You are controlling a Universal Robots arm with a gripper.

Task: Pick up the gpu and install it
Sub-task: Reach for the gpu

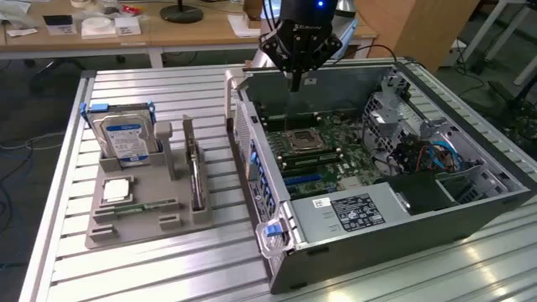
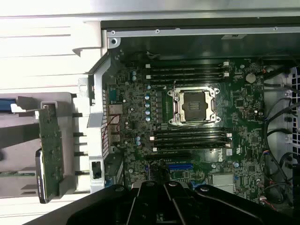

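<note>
Above the open computer case [image 1: 378,258], the arm's end effector [image 1: 295,83] hangs with its fingers pinched together and nothing between them, and the wrist view looks down on the motherboard [image 2: 136,112] and its bare processor socket [image 2: 193,107]. The gpu [image 1: 195,179] stands on edge in a slot of the grey parts holder [image 1: 126,233], which sits on the slatted metal worktop [image 1: 151,277] just beside the case on the exterior view's left, well apart from the end effector. Sharing the holder are an upright hard drive [image 1: 126,139] with a blue-and-white label, a square processor [image 1: 117,189] lying flat and a narrow memory stick [image 1: 138,206].
</note>
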